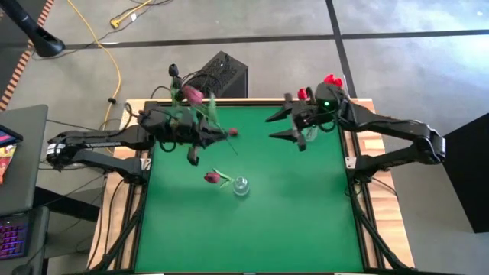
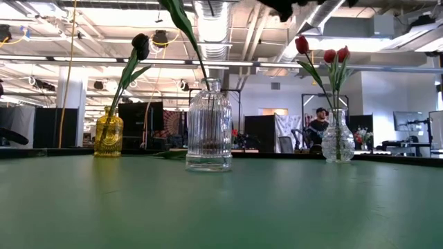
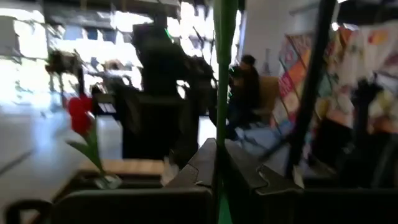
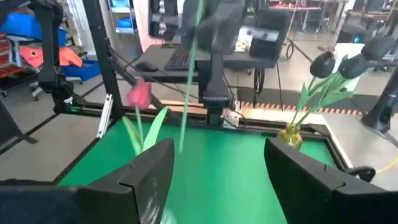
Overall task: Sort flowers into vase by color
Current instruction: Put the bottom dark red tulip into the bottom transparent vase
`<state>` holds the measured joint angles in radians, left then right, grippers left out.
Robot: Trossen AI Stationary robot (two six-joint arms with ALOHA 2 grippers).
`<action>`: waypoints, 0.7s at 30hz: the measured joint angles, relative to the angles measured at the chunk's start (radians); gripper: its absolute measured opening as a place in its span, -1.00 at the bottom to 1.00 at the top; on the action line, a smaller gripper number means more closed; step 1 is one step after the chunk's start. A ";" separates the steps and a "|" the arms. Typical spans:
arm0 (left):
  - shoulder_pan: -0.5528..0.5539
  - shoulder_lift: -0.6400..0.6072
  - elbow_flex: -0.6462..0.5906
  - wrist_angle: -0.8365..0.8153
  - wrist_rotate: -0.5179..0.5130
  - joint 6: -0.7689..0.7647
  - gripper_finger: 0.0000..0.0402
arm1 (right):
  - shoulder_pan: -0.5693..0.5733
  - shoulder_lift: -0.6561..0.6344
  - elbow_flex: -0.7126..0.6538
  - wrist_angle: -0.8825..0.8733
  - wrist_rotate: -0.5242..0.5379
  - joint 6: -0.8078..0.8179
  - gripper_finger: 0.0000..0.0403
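My left gripper (image 1: 218,134) (image 3: 219,171) is raised over the table's far left part and shut on a pinkish-crimson tulip (image 1: 193,95). Another crimson tulip (image 1: 212,177) (image 4: 139,93) stands with its stem in a clear ribbed vase (image 1: 241,186) (image 2: 208,124) at mid-table, leaning left. Near-black tulips (image 2: 140,45) (image 4: 323,62) stand in a yellow vase (image 2: 109,135) (image 4: 289,137) at the far left. Red tulips (image 1: 330,79) (image 2: 330,55) (image 3: 79,115) stand in a clear vase (image 2: 338,138) at the far right. My right gripper (image 1: 276,126) (image 4: 214,174) hangs open beside that vase and holds nothing. My left gripper pinches the tulip's thin green stem (image 3: 222,124) between its two fingers (image 3: 202,162), which lie level across it, coming from the table's left. The stem runs upright through the hold; the head is above the fingers and the tulip is lifted clear of the table.
The green mat (image 1: 290,221) is bare on its near half. A black box (image 1: 221,72) and cables lie beyond the far edge. In the room behind the table there are desks, screens and a seated person (image 2: 320,124).
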<state>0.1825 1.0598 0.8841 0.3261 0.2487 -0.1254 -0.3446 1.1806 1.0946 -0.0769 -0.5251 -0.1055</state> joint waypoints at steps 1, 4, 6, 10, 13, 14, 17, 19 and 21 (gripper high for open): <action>-0.014 0.013 0.000 -0.004 -0.002 0.006 -1.00 | 0.001 -0.016 0.000 -0.022 0.000 0.000 0.37; -0.046 0.041 0.000 0.004 -0.016 0.028 -1.00 | 0.015 -0.049 0.000 -0.079 0.000 0.000 0.37; -0.061 0.063 0.000 0.006 -0.026 0.029 -1.00 | 0.031 -0.061 0.000 -0.115 0.000 0.000 0.37; -0.083 0.115 0.000 0.008 -0.027 0.023 -1.00 | 0.068 -0.065 0.000 -0.152 0.008 0.000 0.37; -0.086 0.154 0.000 0.006 -0.026 0.008 -1.00 | 0.094 -0.065 0.000 -0.159 0.051 -0.006 0.37; -0.085 0.168 0.000 0.000 -0.026 -0.002 -1.00 | 0.101 -0.064 0.000 -0.162 0.063 -0.015 0.37; -0.085 0.207 -0.001 -0.002 -0.015 -0.026 -1.00 | 0.111 -0.064 0.000 -0.166 0.085 -0.035 0.37; -0.085 0.225 -0.001 -0.004 0.008 -0.049 -1.00 | 0.109 -0.064 0.000 -0.167 0.085 -0.036 0.37; -0.086 0.237 -0.001 -0.009 0.025 -0.060 -1.00 | 0.106 -0.064 0.000 -0.175 0.084 -0.047 0.37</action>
<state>0.0962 1.2964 0.8833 0.3167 0.2739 -0.1854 -0.2390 1.1164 1.0946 -0.2520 -0.4407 -0.1522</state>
